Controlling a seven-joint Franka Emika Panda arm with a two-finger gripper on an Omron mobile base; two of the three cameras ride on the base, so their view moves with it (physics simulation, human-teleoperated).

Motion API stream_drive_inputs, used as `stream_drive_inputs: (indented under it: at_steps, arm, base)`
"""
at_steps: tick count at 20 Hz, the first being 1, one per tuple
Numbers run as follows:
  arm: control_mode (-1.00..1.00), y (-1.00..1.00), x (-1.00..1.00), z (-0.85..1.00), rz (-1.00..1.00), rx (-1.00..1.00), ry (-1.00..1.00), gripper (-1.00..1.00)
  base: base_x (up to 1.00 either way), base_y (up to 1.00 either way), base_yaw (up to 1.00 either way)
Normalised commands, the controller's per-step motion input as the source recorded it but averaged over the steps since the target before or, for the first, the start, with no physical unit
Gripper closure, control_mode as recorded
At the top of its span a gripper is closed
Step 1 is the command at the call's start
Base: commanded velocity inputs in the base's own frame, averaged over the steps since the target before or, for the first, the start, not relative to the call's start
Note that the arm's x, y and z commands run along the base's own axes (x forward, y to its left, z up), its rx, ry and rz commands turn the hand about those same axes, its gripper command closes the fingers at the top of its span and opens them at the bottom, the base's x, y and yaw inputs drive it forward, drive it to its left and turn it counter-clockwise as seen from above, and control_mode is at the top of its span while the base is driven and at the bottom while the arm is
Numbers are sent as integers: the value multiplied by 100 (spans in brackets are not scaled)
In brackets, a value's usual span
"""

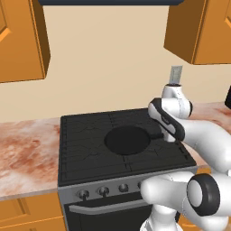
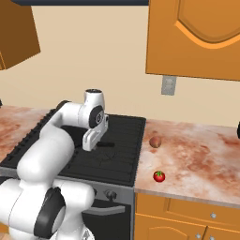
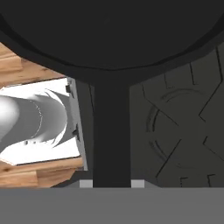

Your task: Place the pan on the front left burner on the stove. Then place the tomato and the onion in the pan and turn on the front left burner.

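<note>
The black pan [image 1: 127, 140] is over the middle of the stove [image 1: 67, 189], right of and behind the front left burner [image 1: 85, 158]; I cannot tell whether it rests on the grates. Its long handle [image 3: 112, 131] runs straight down the hand view into my gripper [image 3: 112, 183], which is shut on it. In the left base view my gripper [image 1: 159, 132] sits at the pan's right side. The brownish onion [image 2: 155, 141] and the red tomato [image 2: 159, 176] lie apart on the counter right of the stove, the tomato nearer the front edge.
Marbled counter [image 1: 27, 153] runs on both sides of the stove. Round knobs [image 1: 103, 191] line the steel front panel, partly behind my arm. Orange wall cabinets [image 2: 197, 37] hang above, and an outlet [image 2: 168, 85] is on the wall.
</note>
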Motion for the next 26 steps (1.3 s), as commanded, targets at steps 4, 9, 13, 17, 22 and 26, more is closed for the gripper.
stream_drive_inputs:
  at_steps: [4,9,13,17,22,26]
  arm:
    - [-100,29,0,0,21,5,8,100]
    - [-100,25,10,0,12,16,9,100]
    - [-100,9,11,0,4,21,6,100]
    - [-100,17,9,0,1,11,6,100]
    - [-100,12,-4,0,1,0,0,100]
    - [-100,19,-2,0,0,-3,-2,100]
  base:
    - [0,0,0]
    - [0,0,0]
    - [0,0,0]
    - [0,0,0]
    - [0,0,0]
    - [0,0,0]
